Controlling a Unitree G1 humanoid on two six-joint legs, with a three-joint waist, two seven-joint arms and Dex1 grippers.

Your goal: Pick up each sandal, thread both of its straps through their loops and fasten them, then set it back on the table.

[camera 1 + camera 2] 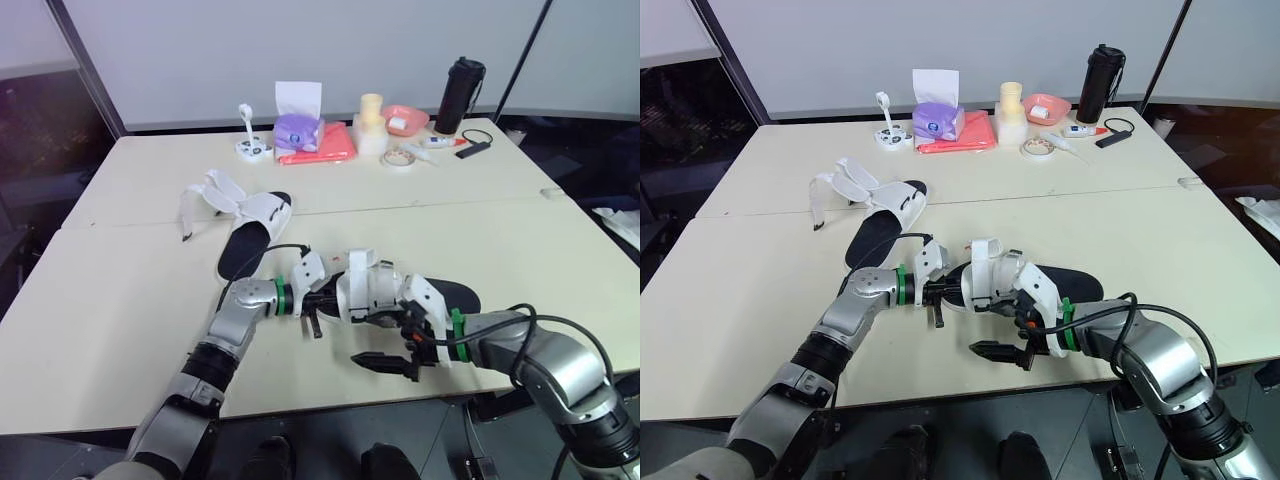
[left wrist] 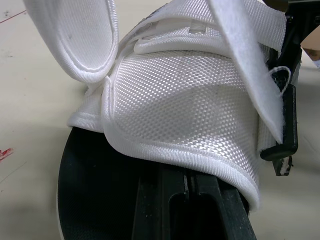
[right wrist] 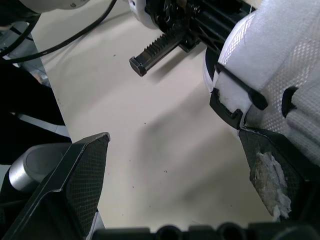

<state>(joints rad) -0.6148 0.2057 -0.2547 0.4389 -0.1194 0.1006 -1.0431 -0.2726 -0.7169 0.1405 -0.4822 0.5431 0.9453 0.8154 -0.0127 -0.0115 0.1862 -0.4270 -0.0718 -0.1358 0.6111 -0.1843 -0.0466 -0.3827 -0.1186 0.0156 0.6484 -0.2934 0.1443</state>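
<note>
Setting: office-type test room.
Evidence: two pale cream tables (image 1: 500, 240) pushed together, grey panelled wall (image 1: 200, 50), black insulated tumbler (image 1: 459, 95), purple tissue box (image 1: 297, 130).

A cream table (image 1: 130, 290) stands before pale grey wall panels (image 1: 180, 50) with dark frames.

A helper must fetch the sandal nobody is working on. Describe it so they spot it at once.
Start at the cream table and find the seam across its middle. On the robot's left side, lying across that seam, is the untouched sandal: black sole, white straps. Its straps splay open onto the table, unlike the other sandal nearer the front edge.
</note>
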